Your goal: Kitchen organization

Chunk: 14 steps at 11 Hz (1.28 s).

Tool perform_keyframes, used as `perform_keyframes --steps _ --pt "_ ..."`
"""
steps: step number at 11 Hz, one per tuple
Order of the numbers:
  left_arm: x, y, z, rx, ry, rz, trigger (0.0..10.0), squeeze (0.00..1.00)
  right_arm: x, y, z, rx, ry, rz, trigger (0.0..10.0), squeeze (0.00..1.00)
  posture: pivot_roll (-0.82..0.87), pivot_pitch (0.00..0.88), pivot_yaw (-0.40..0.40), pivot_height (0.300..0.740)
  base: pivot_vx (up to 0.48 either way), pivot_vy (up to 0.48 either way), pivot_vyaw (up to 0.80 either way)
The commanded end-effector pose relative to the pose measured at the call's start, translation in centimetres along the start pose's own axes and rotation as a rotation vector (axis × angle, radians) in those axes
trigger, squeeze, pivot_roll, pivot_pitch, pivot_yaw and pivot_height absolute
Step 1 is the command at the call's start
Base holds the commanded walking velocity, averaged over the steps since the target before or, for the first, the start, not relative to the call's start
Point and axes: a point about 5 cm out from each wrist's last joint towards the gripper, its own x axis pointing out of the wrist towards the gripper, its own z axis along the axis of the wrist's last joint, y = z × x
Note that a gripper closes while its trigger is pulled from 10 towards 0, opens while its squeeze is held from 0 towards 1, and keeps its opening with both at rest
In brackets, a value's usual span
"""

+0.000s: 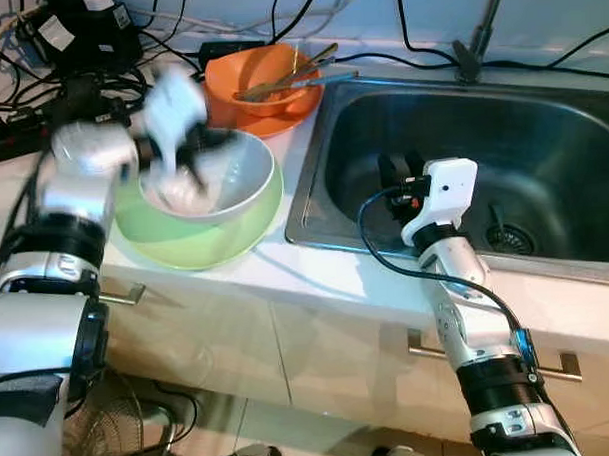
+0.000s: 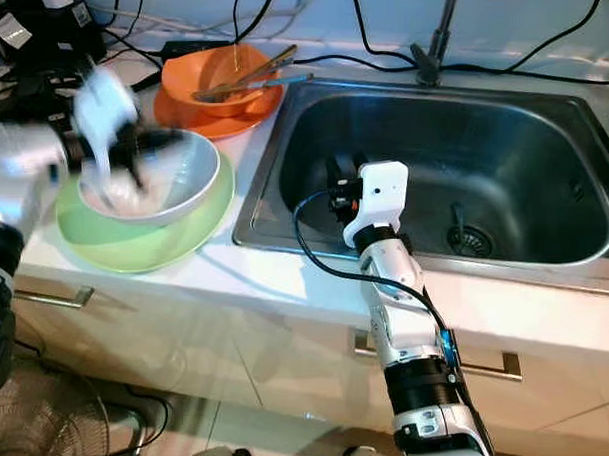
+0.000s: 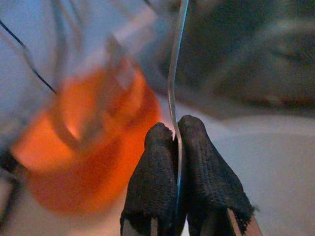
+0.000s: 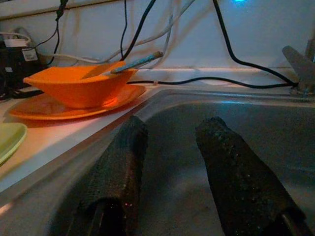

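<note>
Black fingers (image 3: 157,196) of the left hand (image 3: 175,135) pinch a thin metal utensil (image 3: 175,73) over the white bowl (image 1: 245,175); right hand (image 4: 170,132), open, is above the sink (image 1: 542,150).

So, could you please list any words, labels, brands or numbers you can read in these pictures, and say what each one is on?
No text can be read in any view.
White labels on the black power adapters at the back of the counter: too small and blurred to read.
White label on the black box in the right wrist view: print too small to read.
Orange bowl, green plate, sink: no markings show.
</note>
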Motion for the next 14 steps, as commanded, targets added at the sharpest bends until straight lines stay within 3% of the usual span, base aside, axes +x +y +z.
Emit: perform_keyframes --steps 1,2,3,4,5,6,9,10,11,14 --pt "0.6 0.3 2.6 0.076 -0.102 0.043 0.0 0.0 0.2 -0.3 -0.4 0.015 0.027 -0.011 10.0 0.0 0.05 0.073 0.051 0.74 0.0 0.0 0.0" --pt "1.6 -0.3 3.6 0.135 -0.136 0.097 0.0 0.0 0.5 -0.4 -0.1 0.008 0.022 -0.013 10.0 0.0 0.05 0.074 0.047 0.74 0.0 0.0 0.0" --pt "4.2 -3.2 4.5 0.296 -0.136 0.153 10.0 0.0 1.4 -1.1 0.9 0.015 -0.009 -0.041 10.0 0.0 0.04 0.075 0.044 0.74 0.0 0.0 0.0" --pt "5.3 -4.6 4.7 0.312 -0.149 0.165 10.0 0.0 1.8 -1.5 1.5 0.027 -0.023 -0.053 10.0 0.0 0.03 0.076 0.044 0.74 0.0 0.0 0.0" --pt "6.2 -5.6 4.9 0.315 -0.161 0.185 10.0 0.0 2.0 -1.7 2.0 0.033 -0.04 -0.054 10.0 0.78 0.03 0.077 0.045 0.74 0.0 0.0 0.0" --pt "6.8 -6.2 5.6 0.313 -0.188 0.225 10.0 0.0 2.1 -2.2 2.4 0.056 -0.057 -0.077 10.0 1.0 0.03 0.079 0.045 0.74 0.0 0.0 0.0" --pt "8.1 -8.3 7.6 0.313 -0.286 0.303 10.0 0.0 2.3 -3.1 2.8 0.064 -0.072 -0.112 10.0 1.0 0.03 0.081 0.053 0.74 0.0 0.0 0.0" --pt "8.9 -9.3 8.5 0.278 -0.327 0.349 10.0 0.0 2.2 -3.5 2.6 0.069 -0.066 -0.137 10.0 1.0 0.03 0.08 0.053 0.74 0.0 0.0 0.0" --pt "9.1 -9.5 8.6 0.273 -0.331 0.353 10.0 0.0 2.1 -3.6 2.6 0.069 -0.066 -0.144 10.0 1.0 0.03 0.083 0.054 0.74 0.0 0.0 0.0" --pt "11.3 -12.9 8.3 0.153 -0.313 0.355 10.0 0.0 1.4 -6.1 2.4 0.062 -0.051 -0.259 10.0 1.0 0.0 0.088 0.058 0.74 0.0 0.0 0.0"
